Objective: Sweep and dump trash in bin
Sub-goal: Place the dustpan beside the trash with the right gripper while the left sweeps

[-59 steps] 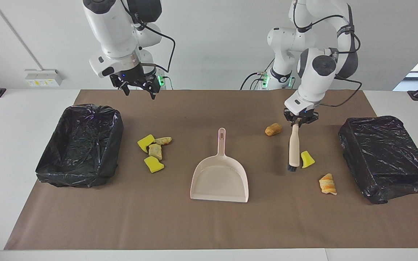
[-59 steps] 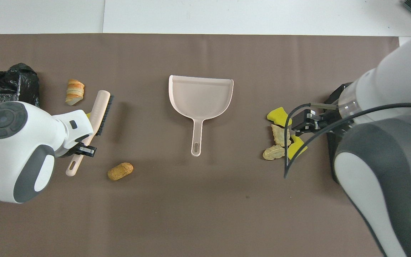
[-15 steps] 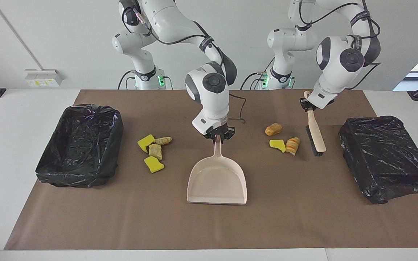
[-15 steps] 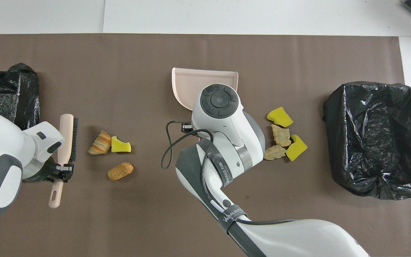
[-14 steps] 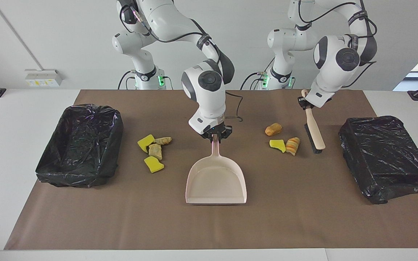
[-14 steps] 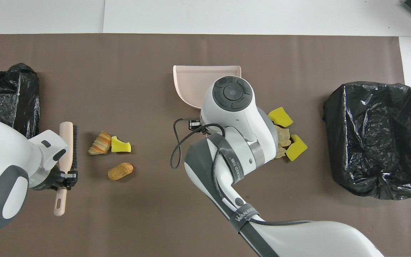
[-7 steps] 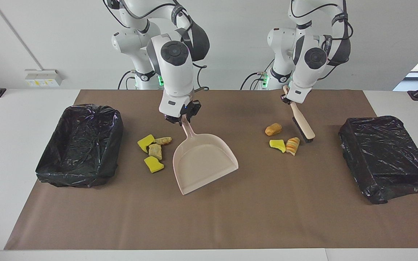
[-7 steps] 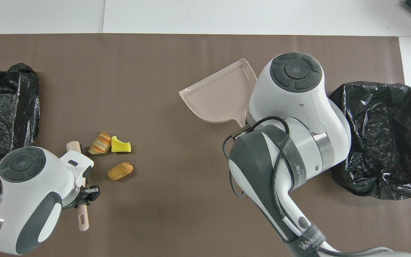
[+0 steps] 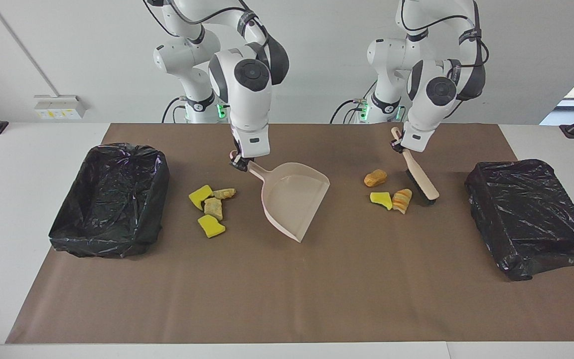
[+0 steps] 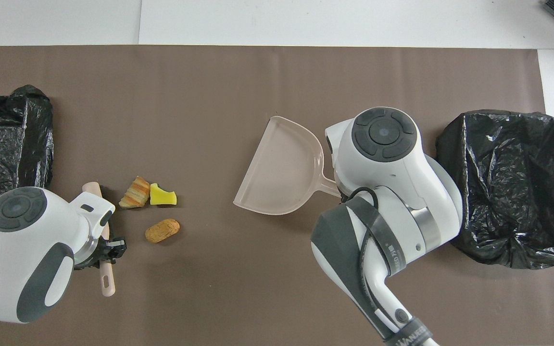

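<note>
7 trash scraps [image 9: 211,208], 3 yellow wedges, 4 tan-orange, seemingly bread-like chunks

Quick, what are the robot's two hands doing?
Left gripper: shut on the brush.
Right gripper: shut on the dustpan handle.

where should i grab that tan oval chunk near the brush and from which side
Grip the tan oval chunk across its narrow middle, coming straight down. It lies flat on the mat, its length running roughly between the arms' ends of the table, apart from the yellow wedge, so both long sides are free.
</note>
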Tool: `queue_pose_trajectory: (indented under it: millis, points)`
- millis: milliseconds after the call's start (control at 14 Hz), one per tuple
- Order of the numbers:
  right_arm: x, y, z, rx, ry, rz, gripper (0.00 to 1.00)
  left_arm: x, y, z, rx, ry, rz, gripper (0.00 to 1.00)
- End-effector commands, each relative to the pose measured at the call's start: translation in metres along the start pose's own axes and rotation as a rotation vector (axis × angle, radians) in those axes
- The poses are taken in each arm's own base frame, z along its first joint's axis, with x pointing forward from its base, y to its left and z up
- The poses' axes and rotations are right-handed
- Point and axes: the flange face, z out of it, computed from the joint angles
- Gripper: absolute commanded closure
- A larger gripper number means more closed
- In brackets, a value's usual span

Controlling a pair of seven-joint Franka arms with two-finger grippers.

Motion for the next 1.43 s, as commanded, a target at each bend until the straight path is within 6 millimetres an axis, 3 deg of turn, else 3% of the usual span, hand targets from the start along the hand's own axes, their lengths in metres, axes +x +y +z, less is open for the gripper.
queue_pose_trajectory:
  millis: [0,214,571,786,929,1071,1357]
  points:
    - [-0.019,-0.019,0.009,-0.019,0.027,-0.125,1.0,0.001,-0.006,0.0,0.004,0.017,0.059,1.0]
    - [-0.013,-0.045,0.023,0.005,0.0,-0.233,1.0,-0.003,0.002,0.005,0.014,0.01,0.122,1.0]
    - [0.005,-0.068,0.038,-0.029,0.03,-0.332,1.0,-0.015,0.04,0.014,0.012,0.044,0.103,1.0]
    - [0.017,-0.082,0.059,-0.069,0.068,-0.348,1.0,-0.037,0.078,0.01,-0.065,0.015,0.147,1.0]
    - [0.018,-0.083,0.06,-0.069,0.067,-0.343,1.0,-0.048,0.1,0.007,-0.095,0.023,0.184,1.0]
    - [0.017,-0.085,0.065,-0.061,0.06,-0.336,1.0,-0.061,0.125,0.017,-0.091,0.014,0.233,1.0]
    - [0.017,-0.087,0.066,-0.059,0.056,-0.317,1.0,-0.06,0.129,0.016,-0.097,0.013,0.245,1.0]
